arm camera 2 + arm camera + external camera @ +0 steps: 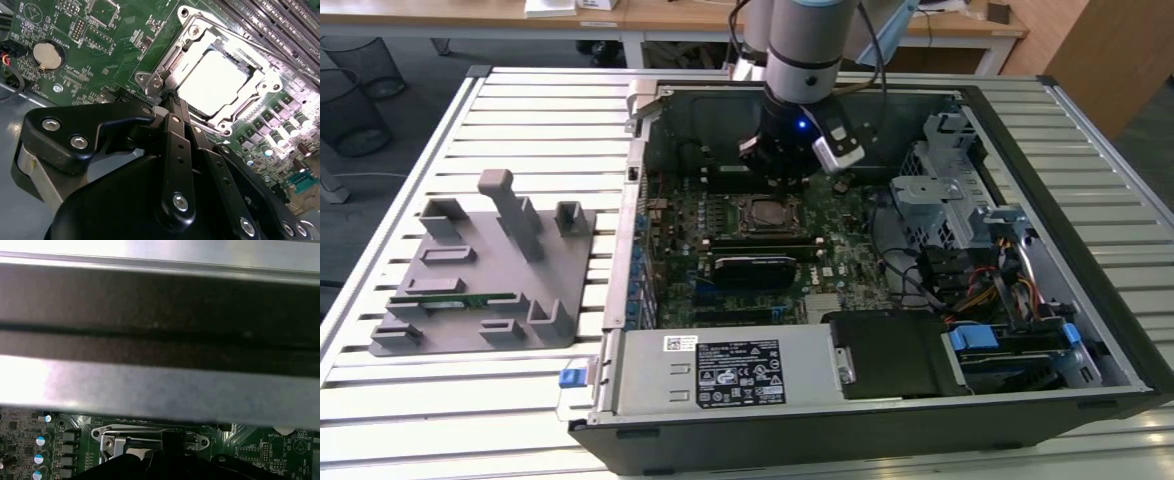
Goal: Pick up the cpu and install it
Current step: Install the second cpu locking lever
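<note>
The cpu (220, 82), a flat square with a pale metal top, lies inside the metal frame of the socket (200, 40) on the green motherboard (60, 30). In the exterior view the cpu (765, 211) sits in the middle of the board inside the open computer case. My gripper (783, 183) hangs just above the far edge of the socket. Its tip (167, 100) stands at the socket's corner, beside the cpu and apart from it. Nothing is visibly held. In the first wrist view the socket (150, 437) appears below a case wall.
A grey fixture plate (480, 270) with a green memory stick (454, 300) lies at the exterior view's left. Inside the case are a black block (754, 268), the power supply (720, 370) and a drive cage (947, 200). The case wall (160, 380) is close to the wrist.
</note>
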Tool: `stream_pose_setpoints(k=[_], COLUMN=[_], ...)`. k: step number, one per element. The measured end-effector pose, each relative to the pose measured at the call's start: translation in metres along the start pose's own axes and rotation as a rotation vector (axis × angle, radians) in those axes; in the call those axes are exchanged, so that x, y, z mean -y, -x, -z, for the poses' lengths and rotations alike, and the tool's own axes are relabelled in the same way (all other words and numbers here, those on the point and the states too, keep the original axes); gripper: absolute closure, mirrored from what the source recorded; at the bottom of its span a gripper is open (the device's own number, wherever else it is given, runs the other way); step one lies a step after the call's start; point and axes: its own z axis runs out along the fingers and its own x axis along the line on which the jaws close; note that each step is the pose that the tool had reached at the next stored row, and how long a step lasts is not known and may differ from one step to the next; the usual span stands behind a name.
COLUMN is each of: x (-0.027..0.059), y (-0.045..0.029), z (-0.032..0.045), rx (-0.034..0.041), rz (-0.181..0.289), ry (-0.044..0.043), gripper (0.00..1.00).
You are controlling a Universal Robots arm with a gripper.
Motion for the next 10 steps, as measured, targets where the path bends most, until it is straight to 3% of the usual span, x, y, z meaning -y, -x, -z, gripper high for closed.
stream_pose_setpoints(k=[10], x=[0.0085], y=[-0.0005], z=[0.0004], rx=[0.0001], rz=[0.000], ry=[0.0001], gripper=[0.89])
